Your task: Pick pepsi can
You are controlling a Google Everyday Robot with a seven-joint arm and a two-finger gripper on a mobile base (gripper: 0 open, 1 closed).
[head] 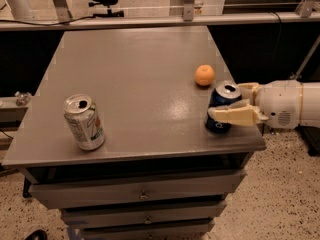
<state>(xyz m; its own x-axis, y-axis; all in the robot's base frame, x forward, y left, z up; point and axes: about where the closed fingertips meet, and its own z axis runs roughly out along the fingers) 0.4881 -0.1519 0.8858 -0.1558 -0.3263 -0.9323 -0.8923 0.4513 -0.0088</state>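
Table (135,59): grey, with drawers below; we count two cans and one orange on it.
Gripper (225,100): enters from the right edge, jaws spread apart and straddling the pepsi can (222,97), near finger across its front.
Pepsi can: lower right, by the table's front-right corner; upright, long axis vertical, opened top up.
Silver can (84,122): lower left, upright, well apart.
Orange (204,75): near, behind the pepsi can, not touching.

High view angled down onto table (140,74); pincer (226,102) at right.
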